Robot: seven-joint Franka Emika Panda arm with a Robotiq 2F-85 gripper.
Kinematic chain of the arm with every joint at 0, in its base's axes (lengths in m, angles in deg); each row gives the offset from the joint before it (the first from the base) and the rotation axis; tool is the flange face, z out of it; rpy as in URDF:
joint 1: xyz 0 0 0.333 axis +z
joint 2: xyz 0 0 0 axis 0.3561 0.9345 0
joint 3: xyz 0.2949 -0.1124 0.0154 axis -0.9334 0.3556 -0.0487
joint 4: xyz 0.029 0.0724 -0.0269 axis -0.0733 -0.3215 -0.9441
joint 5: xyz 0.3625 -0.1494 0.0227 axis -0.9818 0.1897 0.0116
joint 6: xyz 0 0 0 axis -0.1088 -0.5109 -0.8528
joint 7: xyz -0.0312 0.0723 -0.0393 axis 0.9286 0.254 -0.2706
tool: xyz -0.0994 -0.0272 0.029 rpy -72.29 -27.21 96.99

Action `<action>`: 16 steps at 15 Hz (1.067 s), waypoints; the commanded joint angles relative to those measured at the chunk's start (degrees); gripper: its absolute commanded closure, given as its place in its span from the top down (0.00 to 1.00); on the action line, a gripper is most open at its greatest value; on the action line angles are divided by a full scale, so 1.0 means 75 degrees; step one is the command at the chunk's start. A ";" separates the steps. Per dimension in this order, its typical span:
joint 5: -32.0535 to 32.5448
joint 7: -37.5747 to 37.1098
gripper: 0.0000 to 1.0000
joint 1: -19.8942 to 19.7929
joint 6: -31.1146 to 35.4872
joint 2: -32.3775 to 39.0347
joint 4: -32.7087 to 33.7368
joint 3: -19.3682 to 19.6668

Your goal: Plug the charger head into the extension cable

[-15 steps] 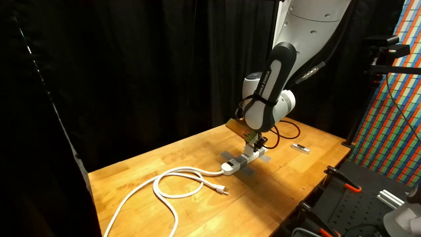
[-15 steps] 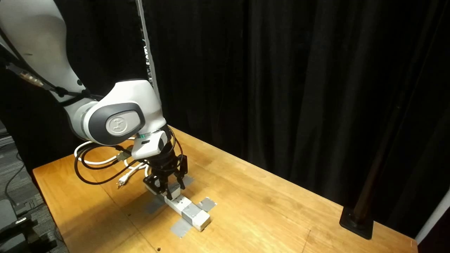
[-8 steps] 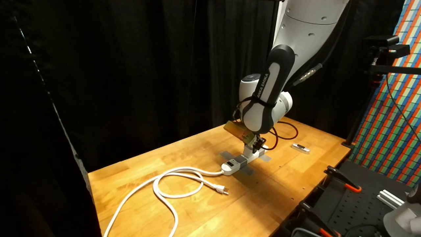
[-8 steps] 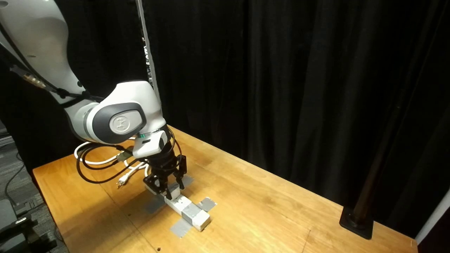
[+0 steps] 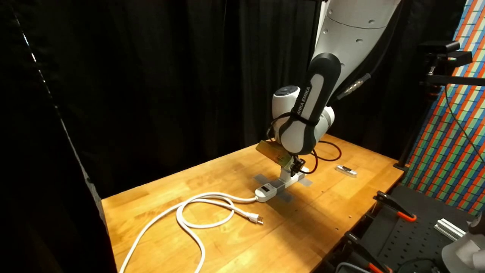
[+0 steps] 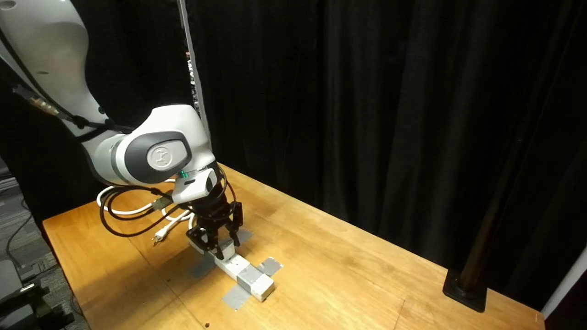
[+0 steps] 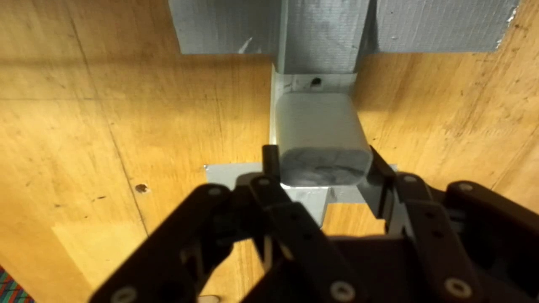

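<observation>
In an exterior view, at left, the white extension cable point(image 5: 206, 226) is looped; rightward, its socket strip point(image 5: 267, 193) is taped down. On it the charger head point(image 5: 286, 175) is stood, clamped by the gripper point(image 7: 325, 162). Alignment appears done; full insertion cannot be confirmed, and release is not yet made.

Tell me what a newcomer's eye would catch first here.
Probably the big pale arm, stretched over the table in both exterior views, its hand closed on the charger at the strip. Next, perhaps, the white cord, looped off one end of the strip. Then the bright multicolored panel at an exterior view's right edge.
</observation>
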 commanded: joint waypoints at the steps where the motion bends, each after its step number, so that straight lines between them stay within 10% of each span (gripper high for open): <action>1: 0.0252 -0.0979 0.23 0.0731 -0.0144 0.0594 -0.0165 -0.0052; 10: 0.0358 -0.1295 0.23 0.0938 -0.0495 0.0899 0.0012 -0.0066; 11: 0.0367 -0.1219 0.31 0.0841 -0.0612 0.0871 0.0075 -0.0135; 12: 0.0379 -0.1219 0.73 0.0791 -0.0663 0.0854 0.0131 -0.0148; 16: 0.0418 -0.1095 0.93 0.0396 -0.0811 0.0851 0.0456 -0.0595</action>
